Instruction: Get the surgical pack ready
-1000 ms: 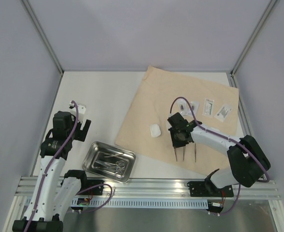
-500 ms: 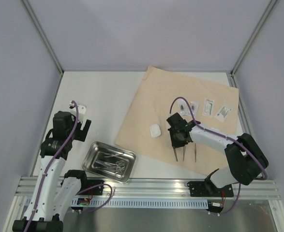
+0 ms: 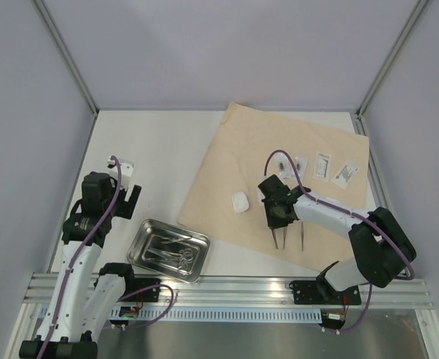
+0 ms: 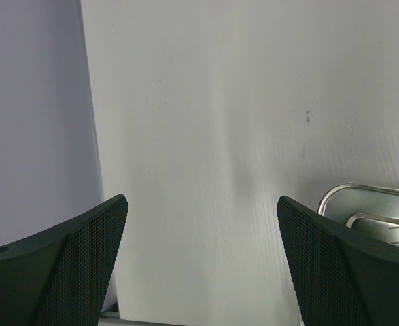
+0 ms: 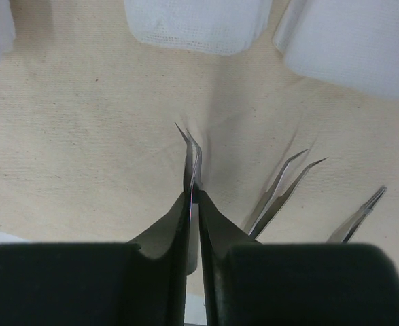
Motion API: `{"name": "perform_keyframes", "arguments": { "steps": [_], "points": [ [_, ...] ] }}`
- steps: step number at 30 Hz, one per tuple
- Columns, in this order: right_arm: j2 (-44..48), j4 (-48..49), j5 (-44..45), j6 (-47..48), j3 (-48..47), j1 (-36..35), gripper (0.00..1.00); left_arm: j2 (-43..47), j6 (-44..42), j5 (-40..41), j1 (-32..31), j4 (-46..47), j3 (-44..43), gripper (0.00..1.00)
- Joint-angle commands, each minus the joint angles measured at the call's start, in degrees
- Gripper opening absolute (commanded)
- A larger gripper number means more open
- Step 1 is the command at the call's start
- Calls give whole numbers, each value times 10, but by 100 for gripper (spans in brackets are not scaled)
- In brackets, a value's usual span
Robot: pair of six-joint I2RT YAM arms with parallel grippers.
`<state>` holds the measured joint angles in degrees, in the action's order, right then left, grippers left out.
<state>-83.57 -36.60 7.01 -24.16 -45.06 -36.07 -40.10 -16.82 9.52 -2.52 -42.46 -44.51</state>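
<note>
- The right gripper [image 5: 193, 195] is clenched tight on slim steel tweezers [image 5: 191, 153], with the black fingers [image 5: 165, 238] pinching the shanks flat together.
- The long axis of the tweezers runs straight out along the fingers. The fine tips point away from the wrist, towards a white woven gauze pad [image 5: 196, 20] at the top of the wrist view.
- The tips meet the large tan crepe wrap sheet [image 5: 83, 136], and the cloth lies flat around them.
- Just to the right on the sheet lies a second pair of tweezers [image 5: 284, 190], tips slanting up and right, apart from the fingers. A third pair [image 5: 357, 217] shows at the edge, slanting the same way.
- From overhead, the right gripper [image 3: 277, 215] sits over the near half of the sheet. Thin steel lines run near-to-far just beside it, and I cannot tell which of them is the clamped pair.
- A small white pad [image 3: 239, 201] is just to its left. Small clear packets [image 3: 322, 166] line up beyond it, and their dark print is too small to read.
- The left gripper [image 4: 200, 204] is spread wide and holds nothing, above the white table [image 4: 219, 102].
- The corner of a shiny rectangular steel tray [image 4: 362, 193] peeks in beside its right finger.
</note>
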Motion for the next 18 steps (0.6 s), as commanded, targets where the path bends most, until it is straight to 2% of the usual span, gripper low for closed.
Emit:
{"name": "perform_keyframes", "arguments": {
  "steps": [1,10,18],
  "points": [
    [16,-19,35,3,-7,3,11,3,0,-3,2,0,1,100],
    [17,-23,41,7,-8,10,10,4,0,-3,2,0,1,100],
    [-7,4,11,9,-1,10,9,5,1,-4,2,0,1,100]
  ]
}}
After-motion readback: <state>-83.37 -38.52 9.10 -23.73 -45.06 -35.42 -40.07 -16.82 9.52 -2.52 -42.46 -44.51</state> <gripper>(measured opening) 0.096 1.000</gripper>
